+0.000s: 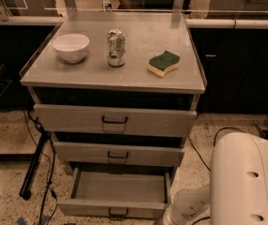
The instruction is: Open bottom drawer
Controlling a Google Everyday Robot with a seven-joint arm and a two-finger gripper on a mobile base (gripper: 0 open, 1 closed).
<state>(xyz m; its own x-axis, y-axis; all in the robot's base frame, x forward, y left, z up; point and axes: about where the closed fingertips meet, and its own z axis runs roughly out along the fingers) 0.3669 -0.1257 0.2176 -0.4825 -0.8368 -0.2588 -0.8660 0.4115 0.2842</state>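
The bottom drawer of the grey metal cabinet is pulled out toward me, and its plain grey shallow interior shows. Its short front carries a small black bar handle at the frame's lower edge. The two drawers above, the mid-sized one and the tallest one, are shut. My white arm fills the lower right. Its wrist reaches down-left to the gripper, which sits at the drawer front's right corner and is mostly cut off by the bottom edge.
On the cabinet top stand a white bowl, a drink can and a green-and-yellow sponge. A black stand leg and cables lie on the speckled floor at left. Dark cabinets stand behind.
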